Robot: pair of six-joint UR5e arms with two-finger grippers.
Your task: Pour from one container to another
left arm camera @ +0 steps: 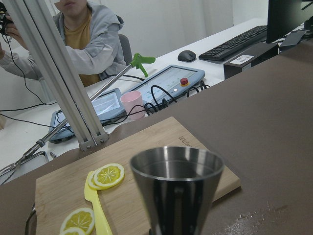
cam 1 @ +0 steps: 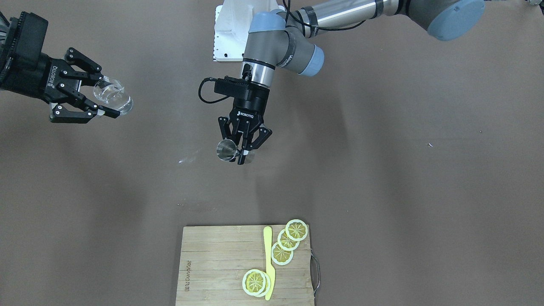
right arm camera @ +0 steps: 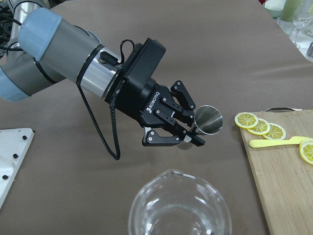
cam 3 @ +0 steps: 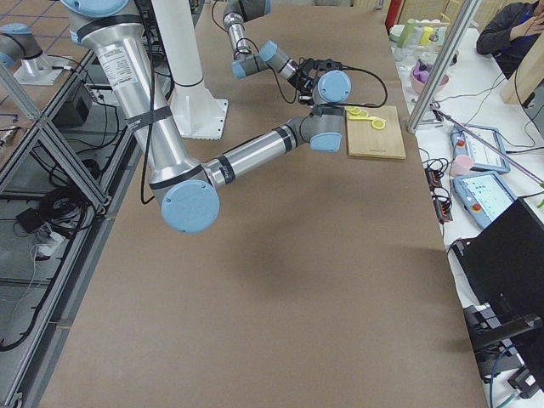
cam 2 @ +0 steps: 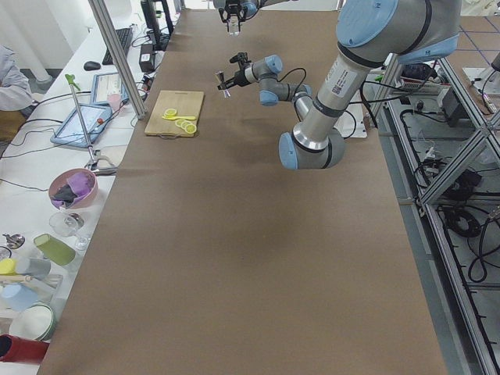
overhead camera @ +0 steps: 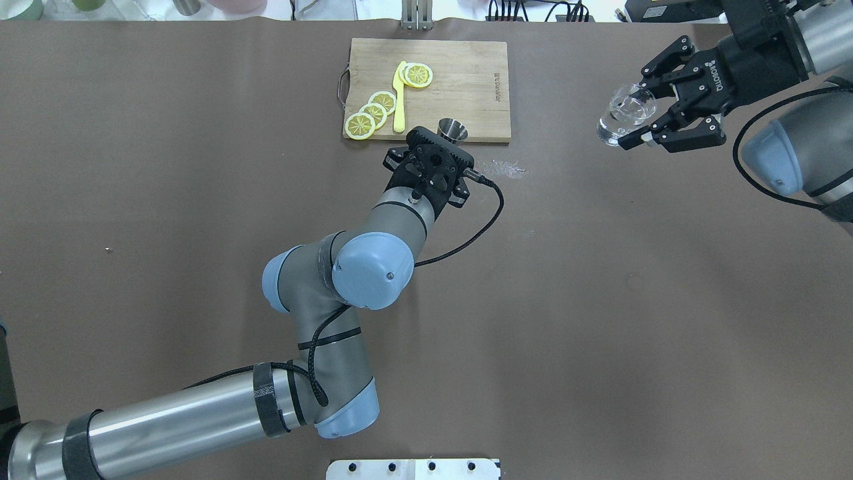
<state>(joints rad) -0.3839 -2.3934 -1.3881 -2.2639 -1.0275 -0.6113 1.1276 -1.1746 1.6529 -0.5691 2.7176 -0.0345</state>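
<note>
My left gripper [cam 1: 243, 154] is shut on the grey metal jigger [cam 1: 227, 149] at its waist, above the middle of the table. The jigger [overhead camera: 453, 130] is tilted, its open cone [left arm camera: 177, 188] filling the left wrist view. My right gripper [cam 1: 108, 96] is shut on the clear glass tumbler [cam 1: 113, 95], held upright in the air well off to the robot's right. The tumbler [overhead camera: 622, 113] and the jigger are far apart. In the right wrist view the tumbler's rim [right arm camera: 178, 208] is at the bottom, with the left gripper [right arm camera: 195, 128] and jigger [right arm camera: 208, 120] beyond it.
A wooden cutting board [cam 1: 212, 263] with lemon slices [cam 1: 289, 240] and a yellow knife [cam 1: 268, 263] lies at the operators' edge, just past the jigger. A small glistening patch [overhead camera: 506, 167] marks the brown table near the left gripper.
</note>
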